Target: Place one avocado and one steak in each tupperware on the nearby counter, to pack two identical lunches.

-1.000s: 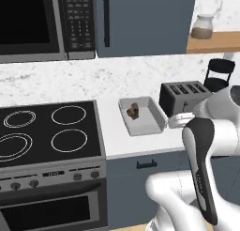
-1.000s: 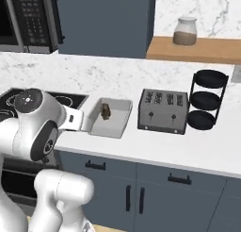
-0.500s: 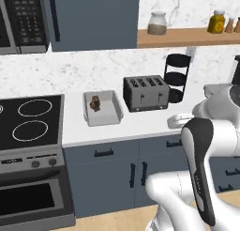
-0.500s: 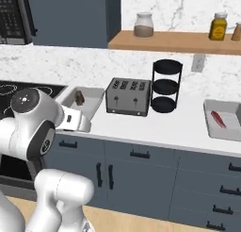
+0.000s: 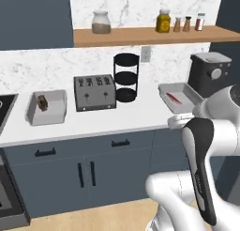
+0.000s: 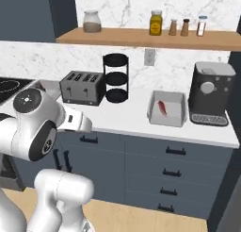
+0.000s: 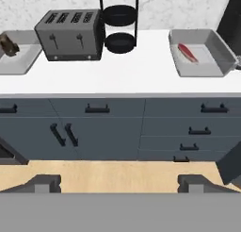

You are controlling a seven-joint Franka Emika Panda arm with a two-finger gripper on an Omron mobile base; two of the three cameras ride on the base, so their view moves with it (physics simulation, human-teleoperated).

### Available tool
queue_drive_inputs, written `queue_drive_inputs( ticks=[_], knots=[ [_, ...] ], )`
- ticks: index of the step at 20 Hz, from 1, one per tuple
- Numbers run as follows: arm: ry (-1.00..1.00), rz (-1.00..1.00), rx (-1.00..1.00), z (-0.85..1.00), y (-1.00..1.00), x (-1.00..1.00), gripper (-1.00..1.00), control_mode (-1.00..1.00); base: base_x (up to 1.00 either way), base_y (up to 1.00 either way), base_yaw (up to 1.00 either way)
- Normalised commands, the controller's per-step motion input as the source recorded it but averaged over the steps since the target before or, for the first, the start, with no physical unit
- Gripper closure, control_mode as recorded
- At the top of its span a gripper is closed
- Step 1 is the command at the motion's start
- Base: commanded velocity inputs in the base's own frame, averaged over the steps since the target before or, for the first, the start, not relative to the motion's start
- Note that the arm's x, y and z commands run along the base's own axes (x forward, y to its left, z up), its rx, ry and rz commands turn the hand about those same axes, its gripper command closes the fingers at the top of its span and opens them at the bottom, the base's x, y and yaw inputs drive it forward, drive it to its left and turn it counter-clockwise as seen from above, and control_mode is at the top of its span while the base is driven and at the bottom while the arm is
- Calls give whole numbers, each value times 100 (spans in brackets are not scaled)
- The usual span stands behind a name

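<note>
Two light grey tupperware boxes stand on the white counter (image 7: 122, 75). The left tupperware (image 7: 23, 65) (image 5: 47, 117), beside the toaster, holds a brown steak (image 7: 8, 44) (image 5: 42, 102). A red steak (image 7: 187, 53) (image 5: 173, 98) (image 6: 162, 107) lies in the right tupperware (image 7: 221, 49) (image 5: 165, 88) (image 6: 164, 122), next to the coffee machine. My gripper (image 7: 120, 184) hangs open and empty out in front of the drawer fronts, well short of the counter. The avocado is out of view.
A silver toaster (image 5: 95, 92) (image 7: 70, 34) and a black tiered stand (image 5: 126, 77) (image 7: 119, 23) sit between the boxes. At the counter's right end is a dark coffee machine (image 5: 209, 73) (image 6: 209, 93). Jars line the wooden shelf (image 5: 145, 35) above.
The whole picture has slid left, so the base has driven right along the counter. The stove has mostly left view; the right box and coffee machine have come in. The gripper stays open.
</note>
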Motion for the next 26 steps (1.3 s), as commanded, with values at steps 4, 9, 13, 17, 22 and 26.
queue_drive_inputs(
  ticks=[4,9,13,17,22,26],
  knots=[
    [0,0,0,0,0,0,-100,100,-54,-100,-5],
    [0,0,0,0,0,0,-100,100,-20,-100,-2],
    [0,0,0,0,0,0,-100,100,0,-100,0],
    [0,0,0,0,0,0,-100,100,0,-100,0],
    [0,0,0,0,0,0,-100,100,0,-100,0],
    [0,0,0,0,0,0,-100,100,0,-94,0]
  ],
)
